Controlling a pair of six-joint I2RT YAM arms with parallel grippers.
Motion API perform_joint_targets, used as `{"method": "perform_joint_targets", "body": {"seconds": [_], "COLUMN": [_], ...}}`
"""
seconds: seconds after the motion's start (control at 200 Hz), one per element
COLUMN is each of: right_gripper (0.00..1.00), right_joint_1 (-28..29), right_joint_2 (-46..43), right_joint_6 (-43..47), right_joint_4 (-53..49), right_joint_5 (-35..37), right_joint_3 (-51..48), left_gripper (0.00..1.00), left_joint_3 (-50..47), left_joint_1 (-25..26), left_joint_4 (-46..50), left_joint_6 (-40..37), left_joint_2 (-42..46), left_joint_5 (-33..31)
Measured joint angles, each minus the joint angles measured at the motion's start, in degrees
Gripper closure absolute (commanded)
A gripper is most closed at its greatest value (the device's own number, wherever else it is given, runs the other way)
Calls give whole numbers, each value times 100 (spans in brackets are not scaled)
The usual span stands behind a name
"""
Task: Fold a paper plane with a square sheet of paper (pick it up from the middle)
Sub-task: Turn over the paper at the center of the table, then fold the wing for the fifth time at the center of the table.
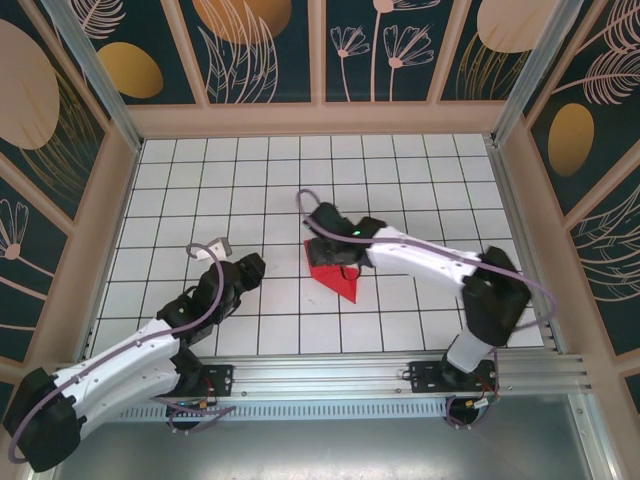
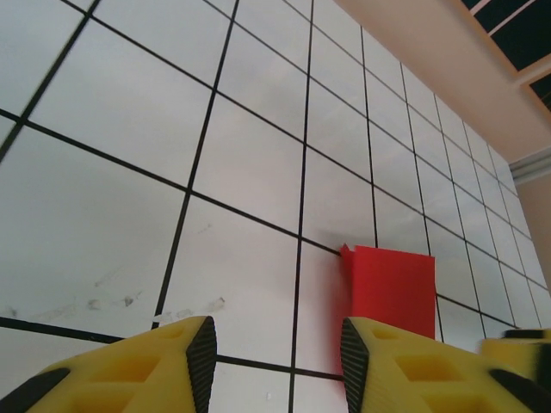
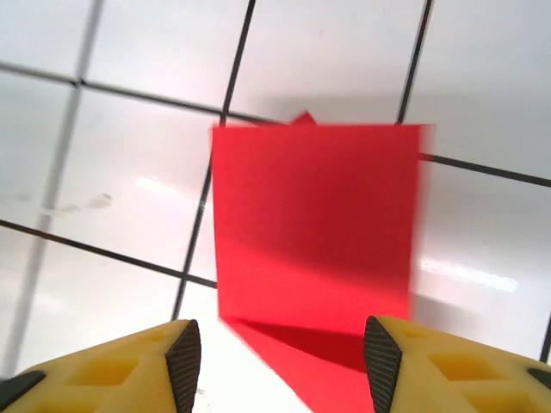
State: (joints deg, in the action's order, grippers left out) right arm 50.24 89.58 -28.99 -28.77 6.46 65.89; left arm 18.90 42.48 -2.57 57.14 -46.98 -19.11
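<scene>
The red square sheet of paper (image 1: 336,276) lies folded on the white grid table near its middle, with a pointed corner toward the near right. In the right wrist view one flap of the paper (image 3: 314,215) stands up from the part lying flat. My right gripper (image 1: 330,247) hovers over the paper's far edge. Its jaws (image 3: 282,361) stand open, one on each side of the flap, and neither pad touches it. My left gripper (image 1: 251,268) is open about one tile to the left of the paper. Bare tile lies between its fingers (image 2: 275,361), and the paper (image 2: 392,288) is just beyond the right finger.
Wooden walls (image 1: 320,120) enclose the gridded table (image 1: 400,180) at the back and on both sides. An aluminium rail (image 1: 330,380) with both arm bases runs along the near edge. The left arm's cable loops up at its wrist (image 1: 210,247).
</scene>
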Motion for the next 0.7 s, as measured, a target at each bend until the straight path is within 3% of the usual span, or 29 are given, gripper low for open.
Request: {"method": "perform_joint_targets", "body": {"seconds": [0.14, 0.295, 0.445, 0.701], "right_gripper": [73, 85, 87, 91], "right_joint_1": [-1051, -1226, -1217, -1362], "right_joint_2": [-960, -988, -824, -267], "right_joint_6": [-157, -219, -175, -127], "right_joint_4": [1054, 1443, 1797, 2186], "right_joint_5": [-1268, -2295, -2892, -3296], "right_joint_3": [-1318, -1958, -2127, -2175], "left_gripper": [56, 56, 56, 53], "left_joint_3": [0, 35, 258, 595], "left_joint_1": [0, 0, 0, 0], "left_joint_4": [-415, -813, -1082, -1436], "left_joint_6": [-4, -7, -4, 0], "left_joint_2": [-632, -1362, -2094, -2889], "left_joint_5": [474, 1034, 1541, 2164]}}
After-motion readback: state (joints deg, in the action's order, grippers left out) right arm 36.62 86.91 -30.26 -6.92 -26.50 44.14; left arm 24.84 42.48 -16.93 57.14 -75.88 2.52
